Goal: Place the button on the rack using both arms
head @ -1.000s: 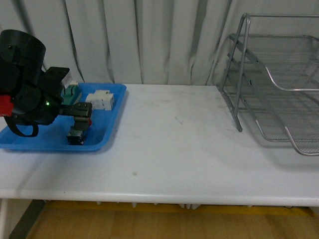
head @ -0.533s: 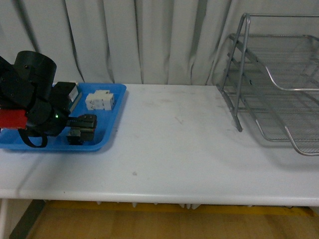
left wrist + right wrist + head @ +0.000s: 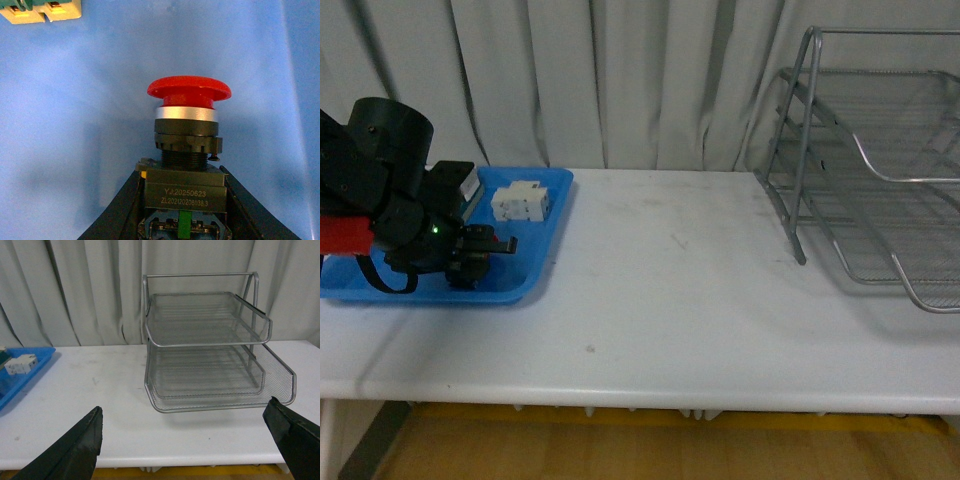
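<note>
The button (image 3: 189, 95) has a red mushroom cap, a silver ring and a dark body, and lies in the blue tray (image 3: 75, 125). My left gripper (image 3: 183, 186) is shut on the button's dark body, one black finger (image 3: 117, 207) on each side. In the front view the left gripper (image 3: 472, 262) is low in the blue tray (image 3: 545, 235) at the far left, and the button shows there only as a dark shape. The silver wire rack (image 3: 865, 170) stands at the far right. My right gripper (image 3: 185, 440) is open and empty, facing the rack (image 3: 205, 340) from the table's near side.
A white blocky component (image 3: 520, 200) lies at the back of the blue tray, also seen in the right wrist view (image 3: 20, 364). A green-topped cream block (image 3: 40, 10) lies near the button. The white table (image 3: 680, 300) spans between tray and rack.
My left gripper has come down into the blue tray and its fingers have closed on the button. The rack and the white component have not moved.
</note>
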Controlling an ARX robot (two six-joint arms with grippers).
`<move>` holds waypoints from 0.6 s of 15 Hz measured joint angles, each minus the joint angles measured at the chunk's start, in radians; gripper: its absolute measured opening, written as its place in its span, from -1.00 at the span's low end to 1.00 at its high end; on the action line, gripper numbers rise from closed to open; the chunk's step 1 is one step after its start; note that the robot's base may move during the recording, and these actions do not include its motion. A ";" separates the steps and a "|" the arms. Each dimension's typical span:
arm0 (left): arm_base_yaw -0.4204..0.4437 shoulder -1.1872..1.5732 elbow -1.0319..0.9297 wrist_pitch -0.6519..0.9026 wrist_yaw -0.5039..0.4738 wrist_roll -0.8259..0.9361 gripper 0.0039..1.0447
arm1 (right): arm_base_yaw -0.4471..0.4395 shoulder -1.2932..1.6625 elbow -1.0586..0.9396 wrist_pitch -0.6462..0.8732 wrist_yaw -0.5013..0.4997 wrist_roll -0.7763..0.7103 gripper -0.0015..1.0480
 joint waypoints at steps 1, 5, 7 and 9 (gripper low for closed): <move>0.000 -0.014 -0.009 0.000 0.001 0.000 -0.31 | 0.000 0.000 0.000 0.000 0.000 0.000 0.87; 0.000 -0.210 -0.129 0.003 0.066 0.060 -0.31 | 0.000 0.000 0.000 0.000 0.000 0.000 0.87; 0.000 -0.384 -0.245 -0.018 0.143 0.085 -0.31 | 0.000 0.000 0.000 0.000 0.000 0.000 0.87; -0.010 -0.663 -0.450 -0.122 0.204 0.158 -0.32 | 0.000 0.000 0.000 0.000 0.000 0.000 0.87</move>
